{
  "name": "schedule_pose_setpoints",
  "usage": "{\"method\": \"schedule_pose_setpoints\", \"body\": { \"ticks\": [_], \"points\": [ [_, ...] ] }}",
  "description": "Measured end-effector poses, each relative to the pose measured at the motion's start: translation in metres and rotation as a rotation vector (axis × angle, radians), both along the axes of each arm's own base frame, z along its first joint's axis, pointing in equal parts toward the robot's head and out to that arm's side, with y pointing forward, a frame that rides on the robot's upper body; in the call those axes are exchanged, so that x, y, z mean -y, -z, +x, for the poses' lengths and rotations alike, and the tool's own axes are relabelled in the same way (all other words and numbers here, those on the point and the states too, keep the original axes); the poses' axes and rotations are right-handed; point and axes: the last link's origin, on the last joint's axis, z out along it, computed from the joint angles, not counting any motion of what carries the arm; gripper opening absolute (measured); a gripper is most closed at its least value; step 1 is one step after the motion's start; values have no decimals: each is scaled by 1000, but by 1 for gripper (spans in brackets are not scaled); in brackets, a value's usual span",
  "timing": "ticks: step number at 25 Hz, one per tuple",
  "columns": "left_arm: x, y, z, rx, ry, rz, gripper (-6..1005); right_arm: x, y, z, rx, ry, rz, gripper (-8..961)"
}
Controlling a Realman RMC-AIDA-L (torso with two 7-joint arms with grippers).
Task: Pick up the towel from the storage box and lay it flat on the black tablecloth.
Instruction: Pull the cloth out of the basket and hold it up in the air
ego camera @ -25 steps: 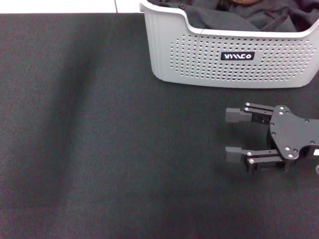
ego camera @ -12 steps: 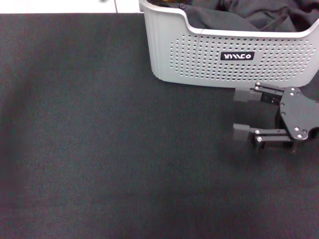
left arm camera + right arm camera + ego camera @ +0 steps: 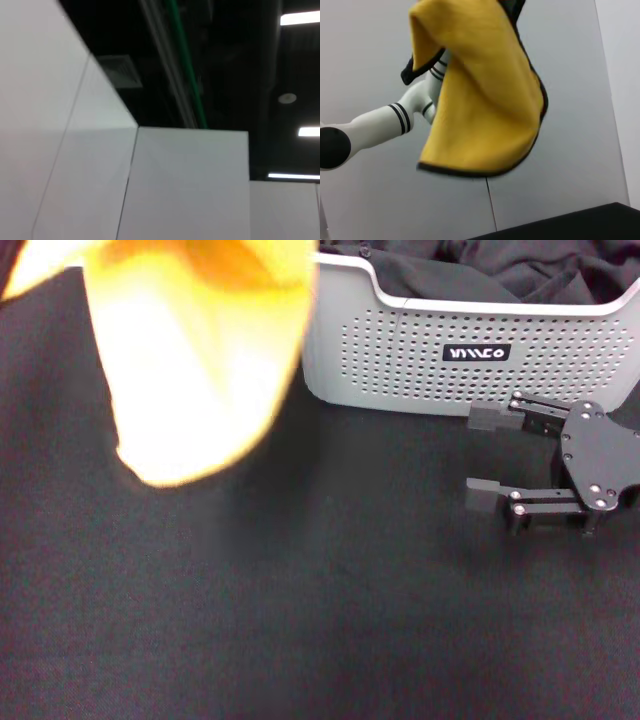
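The towel (image 3: 200,360), yellow-orange with a black trimmed edge, hangs in the air over the left part of the black tablecloth (image 3: 300,620), close to the head camera. In the right wrist view the towel (image 3: 480,100) dangles from the end of my raised white left arm (image 3: 375,125); my left gripper (image 3: 512,6) at its upper edge is mostly covered by cloth. The light grey storage box (image 3: 420,360) stands at the back right. Just in front of it my right gripper (image 3: 487,453) rests low over the cloth, open and holding nothing.
Black clothing fabric (image 3: 470,270) fills the storage box. The left wrist view shows only white wall panels and a dark ceiling. The black tablecloth spreads wide in front of and left of the box.
The towel has swung into the head view at the upper left, where only bare tablecloth showed before. My right gripper has shifted slightly since half a second ago, having moved toward the box earlier.
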Motion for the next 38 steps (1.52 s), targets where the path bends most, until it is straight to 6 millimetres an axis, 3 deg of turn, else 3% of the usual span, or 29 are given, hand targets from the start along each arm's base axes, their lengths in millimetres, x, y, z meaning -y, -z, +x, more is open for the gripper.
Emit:
{"method": "schedule_pose_setpoints", "body": {
  "ticks": [4, 9, 11, 17, 25, 38],
  "points": [
    [-11, 21, -17, -63, -82, -84, 10, -1, -1, 0, -1, -2, 6, 855],
    [-21, 59, -30, -308, -150, -223, 11, -2, -3, -1, -9, -4, 15, 856],
    [-15, 71, -29, -402, -110, -280, 11, -2, -3, -2, -13, -6, 17, 856],
    [-1, 71, -24, -547, 4, -277, 11, -2, -4, -3, -15, -13, 17, 856],
    [8, 75, -18, -604, 133, -300, 11, -2, -5, -5, -14, -26, 26, 855],
    [26, 97, 19, -647, 414, -427, 11, -10, 10, -13, 34, -56, -10, 855]
  ]
}}
